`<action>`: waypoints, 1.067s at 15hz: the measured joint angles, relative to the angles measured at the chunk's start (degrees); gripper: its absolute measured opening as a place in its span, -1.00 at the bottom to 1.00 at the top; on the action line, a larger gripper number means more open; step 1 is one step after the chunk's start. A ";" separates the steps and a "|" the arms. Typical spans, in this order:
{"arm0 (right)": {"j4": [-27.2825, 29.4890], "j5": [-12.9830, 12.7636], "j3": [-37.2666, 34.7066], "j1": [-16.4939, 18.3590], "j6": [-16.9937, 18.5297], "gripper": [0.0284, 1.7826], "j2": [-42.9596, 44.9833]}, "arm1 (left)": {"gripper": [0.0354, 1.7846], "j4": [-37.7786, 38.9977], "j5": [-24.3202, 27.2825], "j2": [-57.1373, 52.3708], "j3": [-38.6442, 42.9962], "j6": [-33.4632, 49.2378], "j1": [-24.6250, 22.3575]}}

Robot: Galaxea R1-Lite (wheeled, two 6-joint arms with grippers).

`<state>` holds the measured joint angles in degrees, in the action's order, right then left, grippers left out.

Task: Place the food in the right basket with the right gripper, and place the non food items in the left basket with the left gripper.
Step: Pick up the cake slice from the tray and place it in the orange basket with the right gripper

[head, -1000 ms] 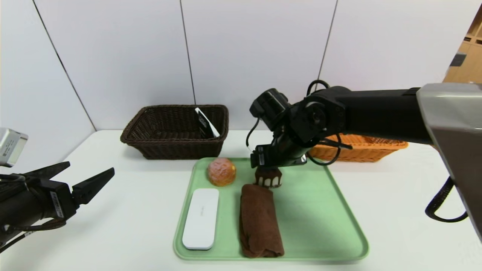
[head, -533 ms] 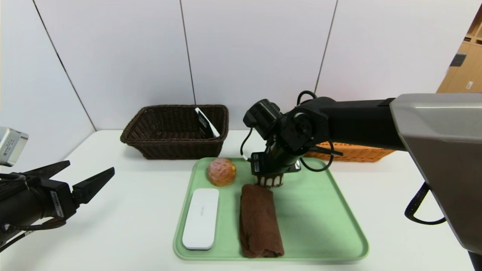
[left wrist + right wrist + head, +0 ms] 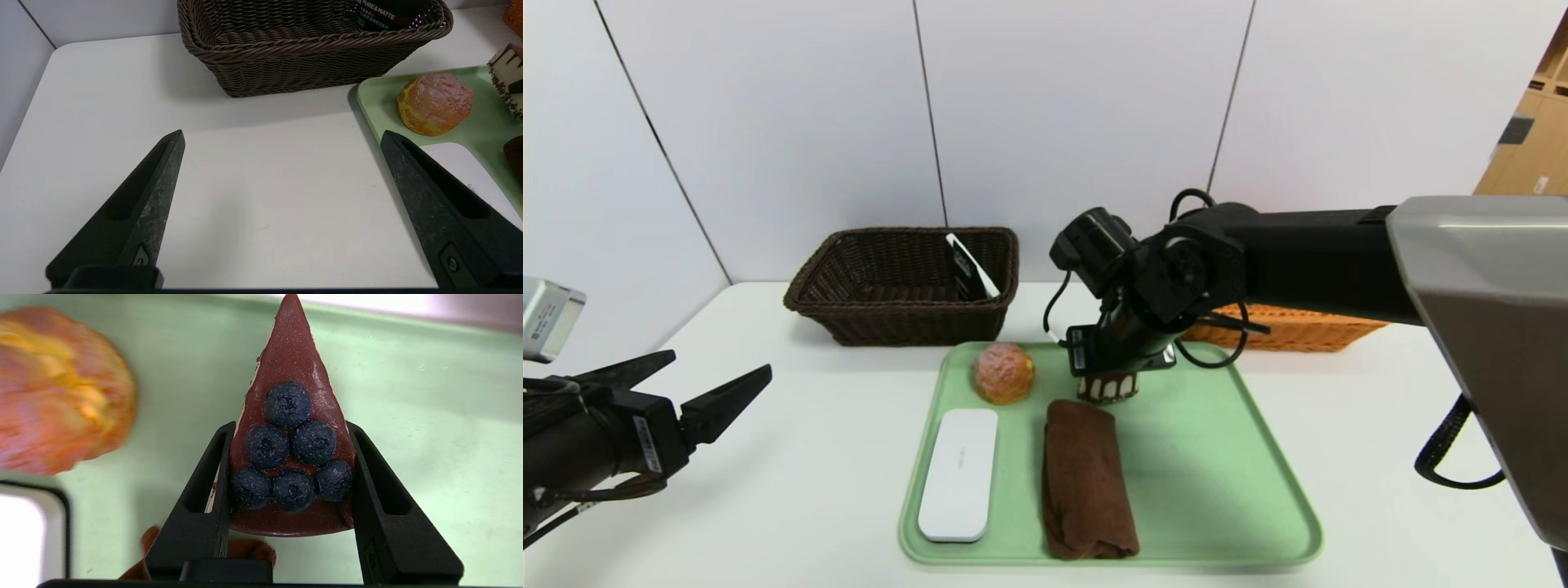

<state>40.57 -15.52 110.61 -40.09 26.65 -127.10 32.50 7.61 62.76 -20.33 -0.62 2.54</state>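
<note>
At the far left, the left gripper [image 3: 719, 384] hangs above the bare table [image 3: 792, 457], its fingers spread wide with nothing between them, well apart from the tray. Behind it, against the wall, stands the dark brown basket [image 3: 882, 327]; a black tube [image 3: 969, 269] leans inside against its right wall. The green tray [image 3: 1225, 490] lies in the middle of the table. On its left part a flat white case [image 3: 959, 474] lies lengthwise, with the round orange-pink bun [image 3: 1003, 372] just beyond it. Next comes the rolled brown towel [image 3: 1086, 480], also lengthwise. Just past the towel's far end sits the chocolate cake slice [image 3: 292, 457], and the right gripper [image 3: 290, 428] reaches down over it from above. The wrist view shows the slice lying between the two fingers, its wide berry-topped end toward the gripper's base and its tip pointing out beyond the fingertips. The fingers are partly closed, each pressing against a side of the slice, which rests on the tray. Behind the right arm, the orange basket [image 3: 1307, 331] stands near the table's back right.
</note>
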 joint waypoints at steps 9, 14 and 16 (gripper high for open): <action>-14.23 -1.34 0.69 7.08 -12.07 -0.10 16.41 | 0.89 0.99 -0.01 -0.11 0.02 0.33 0.00; -18.55 -0.68 0.41 22.74 -20.87 -0.10 20.57 | 0.89 1.12 0.00 -0.27 0.05 0.32 0.00; -18.53 0.83 -0.82 28.25 -22.74 -0.10 21.09 | 0.89 1.12 0.00 -0.30 0.05 0.29 0.02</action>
<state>22.04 -14.69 109.79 -11.85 3.91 -106.01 33.62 7.61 62.45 -20.29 -0.33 2.56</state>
